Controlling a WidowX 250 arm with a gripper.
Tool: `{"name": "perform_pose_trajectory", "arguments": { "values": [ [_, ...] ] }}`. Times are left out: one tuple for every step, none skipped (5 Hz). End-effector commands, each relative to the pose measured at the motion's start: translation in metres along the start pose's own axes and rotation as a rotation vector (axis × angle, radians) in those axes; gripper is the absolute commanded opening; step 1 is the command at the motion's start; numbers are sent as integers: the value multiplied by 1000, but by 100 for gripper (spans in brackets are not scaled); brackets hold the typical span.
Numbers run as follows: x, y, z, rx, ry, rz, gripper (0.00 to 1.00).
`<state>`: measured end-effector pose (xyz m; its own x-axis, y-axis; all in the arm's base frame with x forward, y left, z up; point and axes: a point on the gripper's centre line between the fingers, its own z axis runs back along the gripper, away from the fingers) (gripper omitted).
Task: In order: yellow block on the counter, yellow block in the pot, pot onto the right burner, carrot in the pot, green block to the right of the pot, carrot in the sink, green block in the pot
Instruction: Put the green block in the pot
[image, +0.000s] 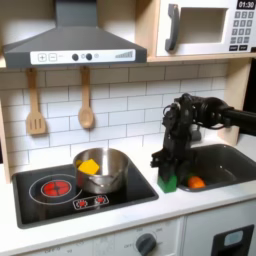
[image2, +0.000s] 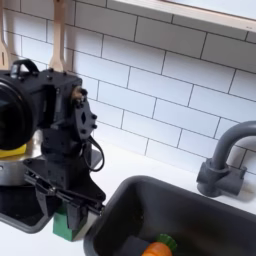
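The green block (image: 167, 183) (image2: 68, 226) stands upright on the counter (image: 150, 215) between the stovetop and the sink (image: 232, 160) (image2: 200, 205). My gripper (image: 167, 174) (image2: 68, 208) reaches straight down over it, with the fingers closed against the block's sides. The carrot (image: 196, 183) (image2: 158, 247) lies in the sink's near corner. In the first exterior view, the pot (image: 103, 172) sits on the stove's right side with the yellow block (image: 90, 166) inside. In the second exterior view, the pot (image2: 10, 168) is mostly hidden behind my arm.
A red burner (image: 55, 187) glows to the left of the pot in the first exterior view. A dark faucet (image2: 225, 160) stands behind the sink. Two wooden utensils (image: 36, 110) hang on the tiled wall, with a range hood (image: 75, 45) above them.
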<state>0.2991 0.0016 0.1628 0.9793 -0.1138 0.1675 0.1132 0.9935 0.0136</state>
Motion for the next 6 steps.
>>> {"name": "perform_pose_trajectory", "arguments": {
  "values": [
    [5, 2, 6, 3, -11, -42, 100],
    [7, 4, 11, 0, -24, -48, 100],
    [6, 9, 8, 13, -17, -7, 100],
    [11, 7, 2, -1, -20, -29, 100],
    [17, 8, -6, 0, -19, -75, 100],
    [22, 3, -13, -12, -10, -99, 100]
  ]
}}
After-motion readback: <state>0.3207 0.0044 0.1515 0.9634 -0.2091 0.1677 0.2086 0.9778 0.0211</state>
